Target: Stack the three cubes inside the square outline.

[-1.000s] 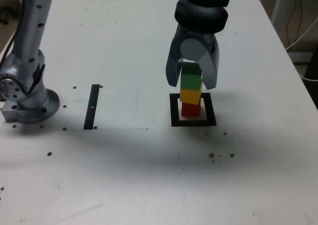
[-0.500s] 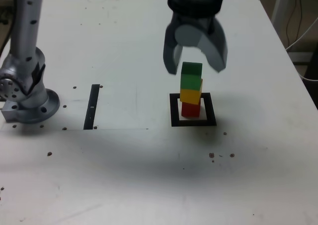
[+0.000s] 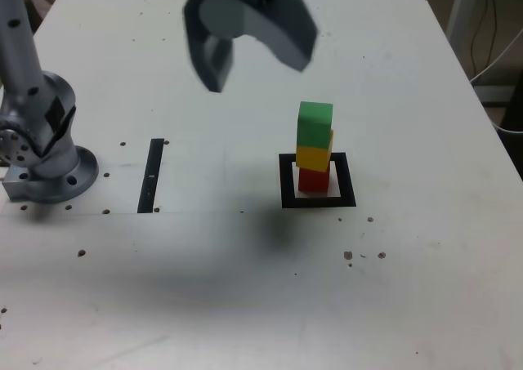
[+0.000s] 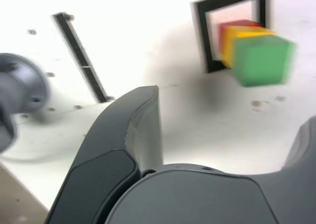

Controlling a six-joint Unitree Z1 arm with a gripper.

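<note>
Red cube: we see it (image 3: 314, 180) at the bottom of the stack, inside the square outline (image 3: 349, 180), its base within the pale centre.
Yellow cube: we find it (image 3: 312, 158) in the middle, resting on the red cube and under the green one.
Green cube: we see it (image 3: 315, 125) on top, level 3 of 3, slightly bigger than the other 2.
Stack: we read 3 cubes piled upright, the upper 2 not quite flush with each other.
Gripper jaws: we see the gripper (image 3: 255, 74) with its 2 jaws spread wide, grasping nothing; they look blurred in the exterior view.
Stack relative to jaws: we place all 3 cubes outside the gap between the jaws, apart from both; in the exterior view the stack is lower and to the right of the gripper.
Wrist view: we see the green cube nearest the camera, with the yellow and red cubes partly hidden behind it; no cube touches either jaw.
Black strip: we note it (image 3: 151, 176) flat on the white table (image 3: 204, 305), to the left of the square outline in the exterior view.
Arm base: we see the round grey base (image 3: 55, 176) on the table, farther left than the strip in the exterior view.
</note>
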